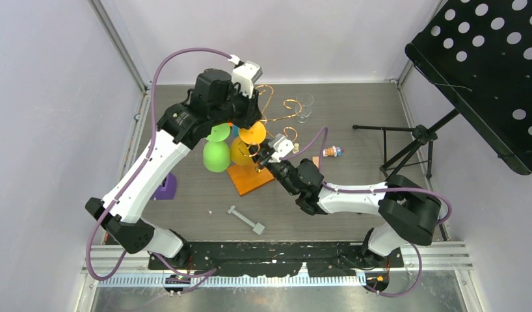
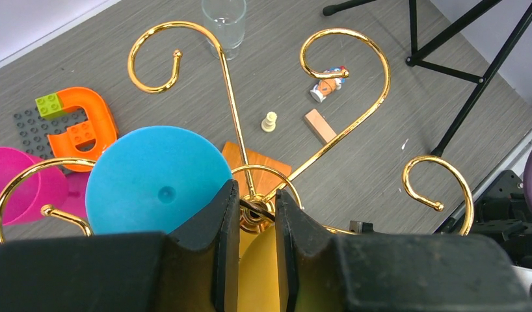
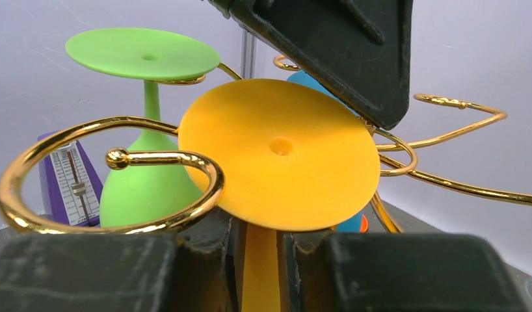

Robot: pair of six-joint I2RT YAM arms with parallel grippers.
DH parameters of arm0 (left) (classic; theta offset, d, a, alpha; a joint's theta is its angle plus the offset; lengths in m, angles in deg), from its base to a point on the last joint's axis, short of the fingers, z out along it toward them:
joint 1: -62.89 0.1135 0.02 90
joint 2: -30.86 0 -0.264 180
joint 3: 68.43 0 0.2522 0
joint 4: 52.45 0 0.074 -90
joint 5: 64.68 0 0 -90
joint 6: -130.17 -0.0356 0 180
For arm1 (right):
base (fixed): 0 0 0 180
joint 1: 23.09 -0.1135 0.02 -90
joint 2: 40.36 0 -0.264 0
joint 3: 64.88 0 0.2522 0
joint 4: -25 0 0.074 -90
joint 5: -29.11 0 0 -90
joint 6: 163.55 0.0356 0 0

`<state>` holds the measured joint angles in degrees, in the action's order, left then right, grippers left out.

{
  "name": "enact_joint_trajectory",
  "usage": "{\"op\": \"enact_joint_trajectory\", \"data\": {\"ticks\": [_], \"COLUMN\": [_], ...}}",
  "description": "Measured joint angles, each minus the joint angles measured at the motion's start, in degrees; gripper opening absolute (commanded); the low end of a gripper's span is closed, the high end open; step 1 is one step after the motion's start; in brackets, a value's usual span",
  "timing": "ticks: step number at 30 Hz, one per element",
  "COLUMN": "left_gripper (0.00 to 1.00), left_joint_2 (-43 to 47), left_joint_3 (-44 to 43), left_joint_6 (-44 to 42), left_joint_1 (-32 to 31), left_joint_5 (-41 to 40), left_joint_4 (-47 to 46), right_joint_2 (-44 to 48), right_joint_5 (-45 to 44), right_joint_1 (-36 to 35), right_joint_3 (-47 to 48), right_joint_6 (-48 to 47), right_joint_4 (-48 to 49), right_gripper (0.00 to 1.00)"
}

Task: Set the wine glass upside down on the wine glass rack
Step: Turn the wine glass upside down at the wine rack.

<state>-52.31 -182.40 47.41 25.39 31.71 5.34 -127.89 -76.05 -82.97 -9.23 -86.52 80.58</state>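
Observation:
The gold wire wine glass rack stands mid-table on its orange base (image 1: 250,180) (image 2: 266,166). A yellow wine glass (image 1: 241,151) (image 3: 279,153) hangs upside down, its foot lying over a gold scroll (image 3: 208,192). My right gripper (image 1: 268,155) (image 3: 259,231) is shut on its stem just under the foot. A green wine glass (image 1: 216,156) (image 3: 143,55) hangs upside down on the rack too, and a blue foot (image 2: 153,179) shows beside the stem. From above, my left gripper (image 1: 249,112) (image 2: 257,195) is shut on the top of the rack's twisted stem.
A clear tumbler (image 1: 305,107) stands behind the rack. A purple metronome (image 1: 164,187) is at the left, a grey bar (image 1: 245,220) in front, a small figure (image 1: 333,151) to the right. A black music stand (image 1: 484,71) and tripod (image 1: 413,140) fill the right side.

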Motion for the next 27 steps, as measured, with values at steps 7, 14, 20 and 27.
{"op": "enact_joint_trajectory", "data": {"ticks": [7,14,20,27], "left_gripper": [0.2,0.19,0.18,0.18], "left_joint_2": [0.04,0.04,0.04,0.04], "left_joint_3": [-0.07,-0.09,-0.09,-0.17], "left_joint_6": [0.0,0.09,0.13,0.33], "left_joint_1": [0.22,0.55,0.76,0.83], "left_joint_5": [0.68,1.86,2.6,2.91], "left_joint_4": [0.17,0.42,0.46,0.57], "right_joint_2": [0.0,0.74,3.63,7.72], "right_joint_5": [0.04,1.57,4.24,5.62], "right_joint_1": [-0.07,-0.07,-0.07,-0.17], "right_joint_3": [0.02,-0.44,-2.64,-2.97], "right_joint_6": [-0.48,-0.63,-0.66,-0.61], "right_joint_4": [0.11,0.0,-1.11,-6.51], "right_gripper": [0.1,0.09,0.1,0.07]}}
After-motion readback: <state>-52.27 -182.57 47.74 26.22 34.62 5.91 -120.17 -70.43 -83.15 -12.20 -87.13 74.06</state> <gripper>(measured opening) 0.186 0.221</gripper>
